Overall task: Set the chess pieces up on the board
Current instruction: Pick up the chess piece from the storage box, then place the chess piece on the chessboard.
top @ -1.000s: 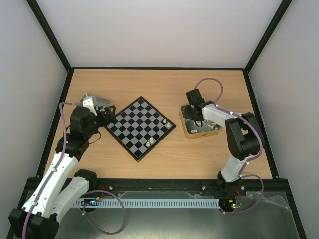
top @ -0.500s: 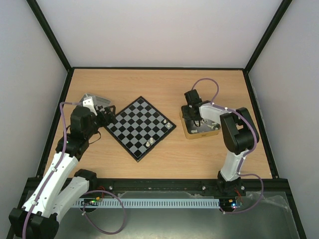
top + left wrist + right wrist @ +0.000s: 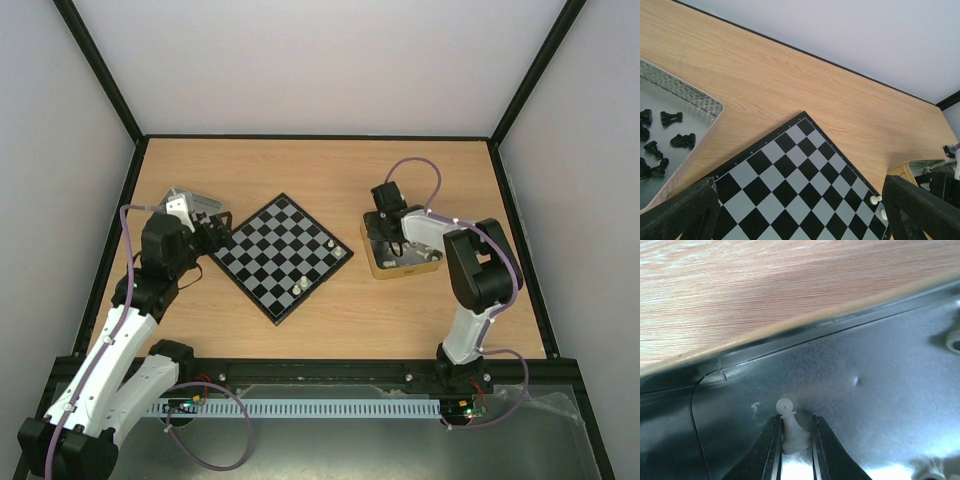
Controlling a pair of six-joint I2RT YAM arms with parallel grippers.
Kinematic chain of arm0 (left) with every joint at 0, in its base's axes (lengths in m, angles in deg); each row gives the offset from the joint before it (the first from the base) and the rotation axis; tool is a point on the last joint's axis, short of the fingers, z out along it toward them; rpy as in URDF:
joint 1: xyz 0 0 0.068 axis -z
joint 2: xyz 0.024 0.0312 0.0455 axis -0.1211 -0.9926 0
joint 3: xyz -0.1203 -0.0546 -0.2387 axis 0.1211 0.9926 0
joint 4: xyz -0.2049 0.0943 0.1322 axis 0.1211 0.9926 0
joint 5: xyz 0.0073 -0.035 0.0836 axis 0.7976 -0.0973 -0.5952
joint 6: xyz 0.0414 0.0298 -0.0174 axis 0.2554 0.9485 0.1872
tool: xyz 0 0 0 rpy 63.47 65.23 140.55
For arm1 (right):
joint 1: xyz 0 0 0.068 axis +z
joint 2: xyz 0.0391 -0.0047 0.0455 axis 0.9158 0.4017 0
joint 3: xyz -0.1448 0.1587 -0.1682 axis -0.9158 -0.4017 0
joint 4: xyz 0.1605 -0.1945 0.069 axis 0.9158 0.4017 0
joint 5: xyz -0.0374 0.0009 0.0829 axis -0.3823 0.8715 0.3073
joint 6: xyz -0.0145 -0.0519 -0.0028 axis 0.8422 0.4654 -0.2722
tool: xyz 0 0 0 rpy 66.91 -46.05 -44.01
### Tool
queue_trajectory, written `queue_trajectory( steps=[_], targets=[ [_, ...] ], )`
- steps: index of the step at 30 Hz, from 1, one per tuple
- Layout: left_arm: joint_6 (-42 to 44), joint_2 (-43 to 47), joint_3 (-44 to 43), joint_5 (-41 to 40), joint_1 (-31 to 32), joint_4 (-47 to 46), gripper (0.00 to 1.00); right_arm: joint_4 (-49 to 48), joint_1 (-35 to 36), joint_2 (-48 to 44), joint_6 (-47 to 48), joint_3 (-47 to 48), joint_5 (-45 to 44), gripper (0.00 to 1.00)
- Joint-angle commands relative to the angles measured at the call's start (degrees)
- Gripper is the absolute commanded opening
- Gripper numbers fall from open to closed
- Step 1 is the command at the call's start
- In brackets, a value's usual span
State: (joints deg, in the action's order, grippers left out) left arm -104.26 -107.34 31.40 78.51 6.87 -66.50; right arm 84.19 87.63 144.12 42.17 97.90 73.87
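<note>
The board (image 3: 285,255), black and light grey checks, lies turned like a diamond at the table's middle; the left wrist view shows it too (image 3: 790,190). A few white chess pieces (image 3: 333,241) stand along its right edge (image 3: 873,199). My right gripper (image 3: 392,243) reaches down into the right tray (image 3: 428,264). There its two fingers (image 3: 771,450) press on either side of a small white pawn (image 3: 789,425) that lies on its side on the tray floor; the gripper (image 3: 794,440) is shut on it. My left gripper (image 3: 222,232) hangs open over the board's left corner (image 3: 800,220), holding nothing.
A shallow metal tray (image 3: 185,198) at the left holds several black pieces (image 3: 671,117). More white pieces (image 3: 952,340) lie in the dark right tray (image 3: 880,390). A black frame edges the wooden table (image 3: 320,170).
The right gripper's fingers have closed in onto the white pawn in the tray, and that arm has shifted slightly left. The left arm has not moved.
</note>
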Motion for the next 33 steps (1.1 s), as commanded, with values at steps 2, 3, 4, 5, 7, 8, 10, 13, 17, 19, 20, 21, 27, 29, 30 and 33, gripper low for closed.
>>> queue_trajectory(
  steps=[2, 3, 4, 5, 7, 8, 10, 13, 17, 19, 20, 21, 27, 29, 30, 33],
  targets=[
    [0.4, -0.6, 0.2, 2.1, 0.0, -0.8, 0.91, -4.1, -0.3, -8.2, -0.9, -3.6, -1.6, 0.1],
    [0.4, -0.8, 0.1, 3.2, 0.1, -1.0, 0.92, -4.7, -0.2, -9.7, -1.0, -4.4, -0.9, 0.1],
    [0.6, -1.2, -0.1, 4.5, 0.1, -1.2, 0.93, -5.4, -0.3, -11.3, -1.0, -5.2, 0.2, 0.1],
    [0.7, -1.6, -0.3, 5.7, 0.1, -1.5, 0.94, -6.3, -0.2, -12.7, -1.0, -5.8, 1.4, 0.1],
    [0.5, -2.8, -0.7, 7.6, 0.0, -1.8, 0.97, -8.0, -0.2, -15.6, -0.7, -7.2, 4.6, 0.1],
    [0.4, -3.6, -1.1, 8.2, 0.1, -1.8, 0.99, -9.2, -0.1, -17.2, -0.7, -8.0, 6.7, 0.1],
    [0.4, -5.6, -2.2, 9.5, 0.1, -1.3, 0.99, -11.6, 0.1, -20.1, -0.5, -9.5, 11.5, 0.1],
    [-0.2, -8.4, -2.7, 13.1, 0.1, -1.4, 0.99, -15.0, 1.5, -23.7, 0.6, -11.1, 18.3, 0.1],
    [-2.6, -11.4, -1.7, 24.8, 0.0, -6.5, 0.99, -18.0, 5.0, -25.2, 2.8, -11.3, 28.5, 0.1],
    [-5.9, -12.7, -0.6, 31.3, 0.1, -10.8, 0.99, -19.7, 7.3, -25.1, 3.8, -11.3, 34.5, 0.1],
    [-7.6, -13.1, 0.0, 34.5, 0.1, -13.1, 0.99, -20.6, 8.8, -25.0, 4.3, -11.3, 36.1, 0.1],
    [-9.9, -13.5, 0.7, 37.2, 0.1, -15.6, 0.99, -21.2, 10.4, -24.9, 4.9, -11.0, 37.3, 0.1],
    [-18.7, -17.2, 1.8, 46.8, 0.3, -21.5, 0.94, -24.0, 17.6, -22.0, 6.8, -8.3, 45.8, 0.1],
    [-20.1, -19.0, 1.6, 49.2, 0.4, -21.3, 0.89, -24.6, 19.2, -20.8, 6.8, -7.3, 47.4, 0.1],
    [-20.5, -19.7, 1.6, 50.0, 0.5, -21.4, 0.87, -24.8, 19.7, -20.3, 6.8, -6.9, 47.8, 0.1],
    [-22.4, -20.3, 2.5, 51.6, 0.9, -22.9, 0.74, -25.2, 20.7, -18.9, 6.7, -5.8, 48.2, 0.1]
  ],
)
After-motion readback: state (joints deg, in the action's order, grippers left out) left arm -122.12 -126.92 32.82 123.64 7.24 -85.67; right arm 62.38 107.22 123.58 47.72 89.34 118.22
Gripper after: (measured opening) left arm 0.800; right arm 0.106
